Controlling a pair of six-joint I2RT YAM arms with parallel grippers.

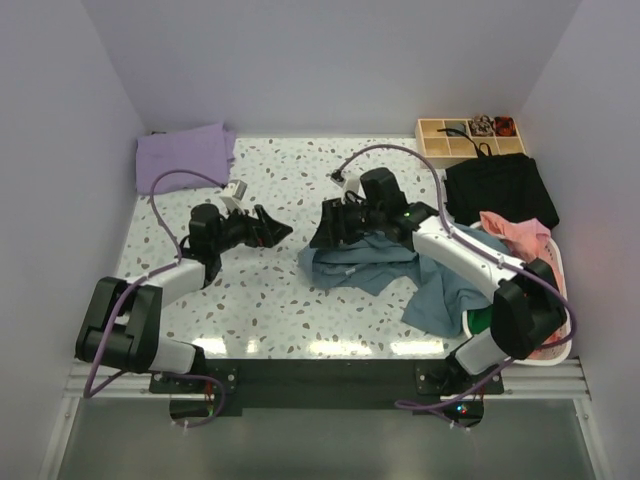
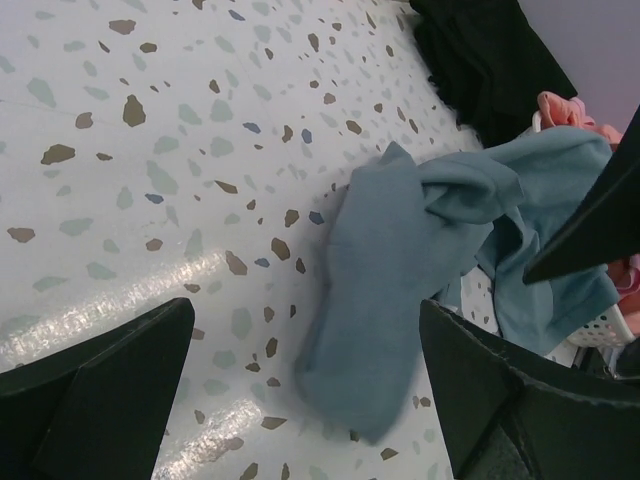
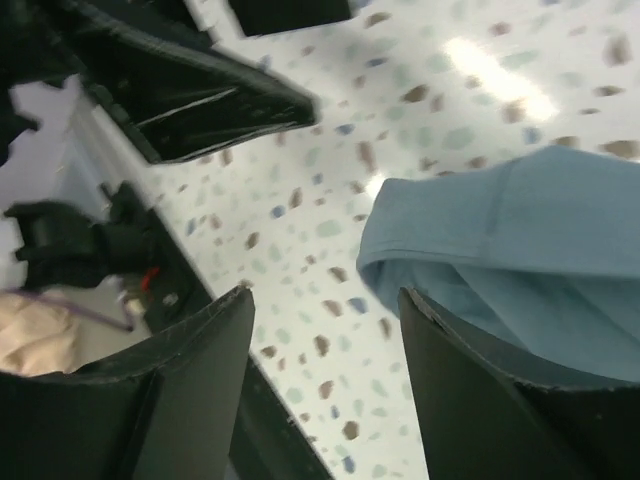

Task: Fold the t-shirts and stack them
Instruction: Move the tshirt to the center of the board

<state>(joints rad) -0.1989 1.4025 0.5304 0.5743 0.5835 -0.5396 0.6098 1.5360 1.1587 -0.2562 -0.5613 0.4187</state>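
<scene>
Left pincer and right pincer gape empty; the crumpled slate-blue t-shirt (one end at the basket) could snag when pulled.

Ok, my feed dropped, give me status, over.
Left tool open, empty. Right tool open at blue t-shirt edge; shirt crumpled, unfolded. Lavender t-shirt folded, far-left corner. Blue's end snagged over white basket.

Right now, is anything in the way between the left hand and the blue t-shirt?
Nothing visible is. Only bare speckled table lies between the open left hand and the near end of the blue t-shirt. The right hand hangs over that same end of the shirt.
</scene>
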